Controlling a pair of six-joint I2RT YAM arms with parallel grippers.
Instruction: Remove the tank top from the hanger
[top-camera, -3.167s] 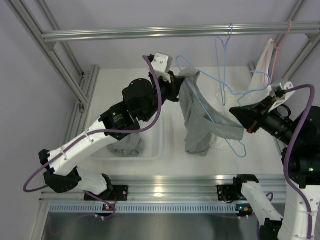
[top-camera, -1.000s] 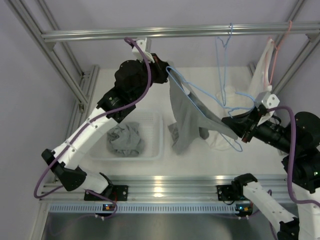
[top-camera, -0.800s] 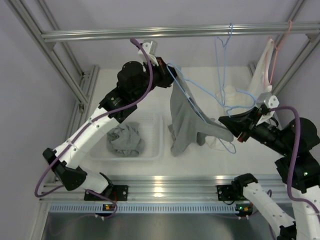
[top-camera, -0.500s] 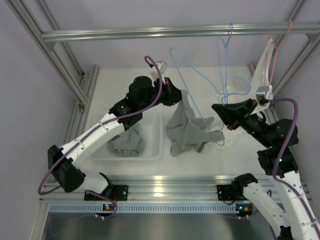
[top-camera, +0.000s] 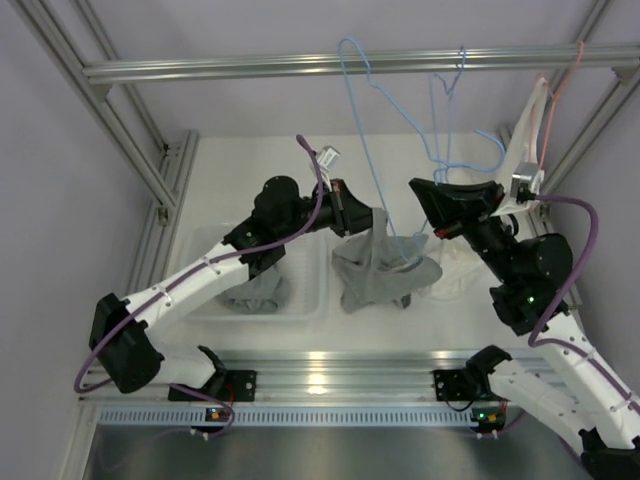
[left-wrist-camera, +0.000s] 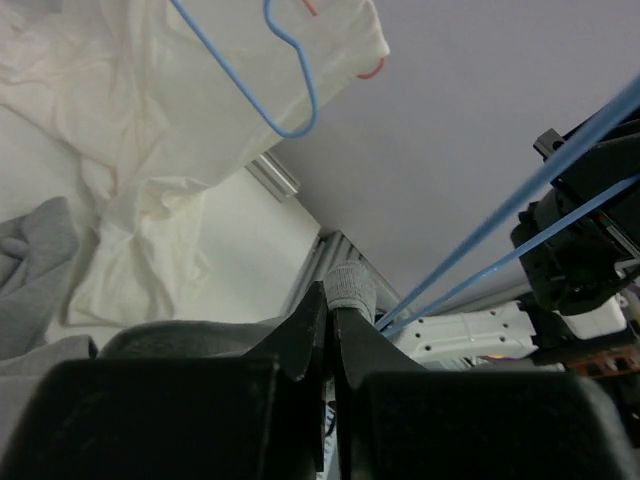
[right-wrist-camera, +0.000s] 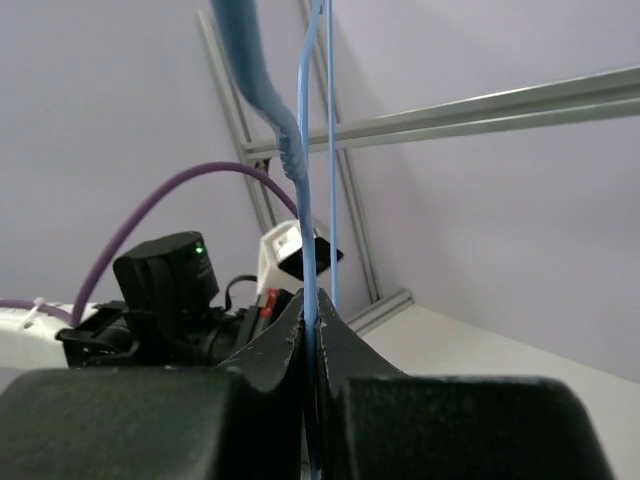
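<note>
The grey tank top (top-camera: 372, 275) lies bunched on the table between the arms, its upper edge drawn up toward my left gripper (top-camera: 371, 222). In the left wrist view that gripper (left-wrist-camera: 331, 306) is shut on a grey strap of the tank top (left-wrist-camera: 350, 284). The blue wire hanger (top-camera: 362, 110) stands almost upright, one end near the top rail. Its lower end reaches the heap; I cannot tell whether it is still threaded through. My right gripper (top-camera: 420, 197) is shut on the hanger's wire (right-wrist-camera: 306, 210), which runs up between its jaws (right-wrist-camera: 310, 300).
A clear bin (top-camera: 312, 302) on the left holds another grey garment (top-camera: 250, 288). White cloth (top-camera: 458, 280) lies right of the tank top. A second blue hanger (top-camera: 447, 95) and a white garment (top-camera: 528, 130) on a pink hanger hang from the top rail (top-camera: 220, 68).
The right gripper swung the hanger up from slanting to nearly upright. The left gripper came down and right with the strap, and the tank top slid down into a heap.
</note>
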